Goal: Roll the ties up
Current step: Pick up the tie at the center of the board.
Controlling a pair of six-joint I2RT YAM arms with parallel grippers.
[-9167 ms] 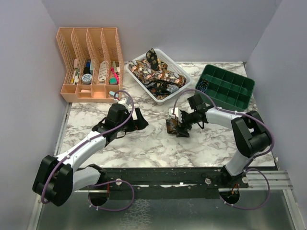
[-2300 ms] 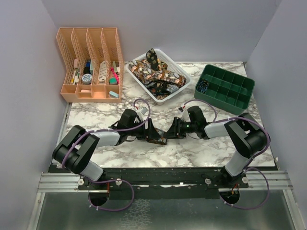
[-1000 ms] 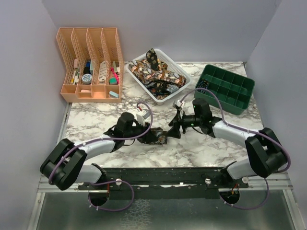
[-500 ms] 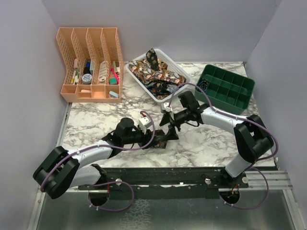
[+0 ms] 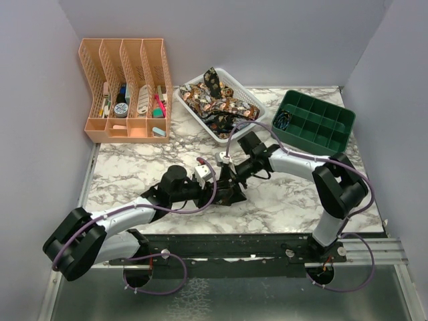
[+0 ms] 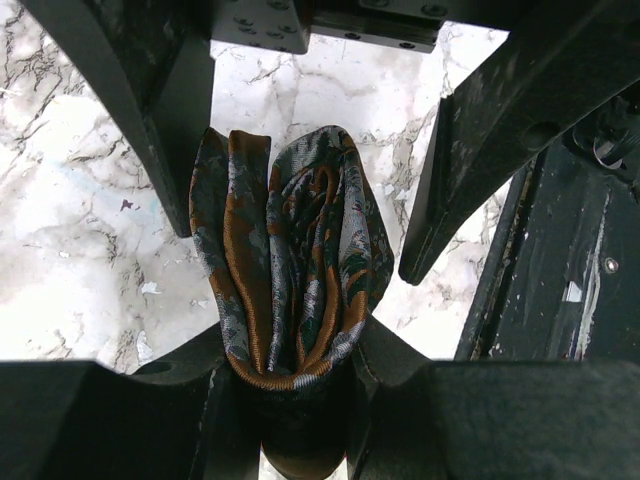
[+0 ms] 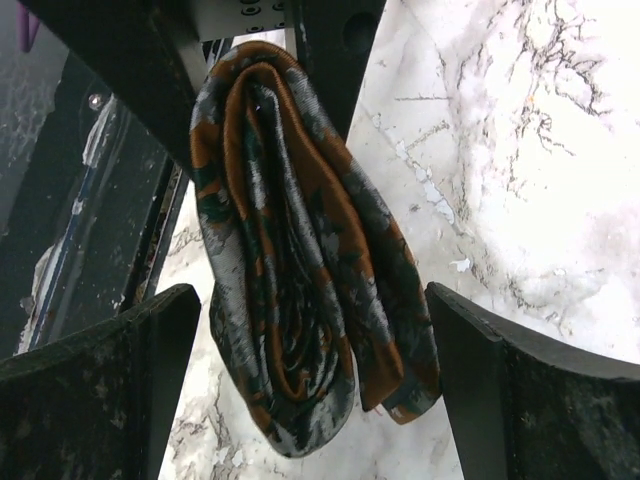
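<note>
At mid-desk (image 5: 127,167), toward the near edge, left fingers (image 6: 215,425) are gripping the rolled tie (image 6: 290,250) by one end. Its long axis is pointing rightward between the right fingers (image 7: 100,370), which are standing wide open astride it, not touching.

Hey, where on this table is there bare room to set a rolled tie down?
Bare marble lies between the organizer and the left arm, and between the right arm and the near edge. The gap between basket and tray is narrow. The centre is crowded: the left claw holds the tie inside the open right claw.
</note>
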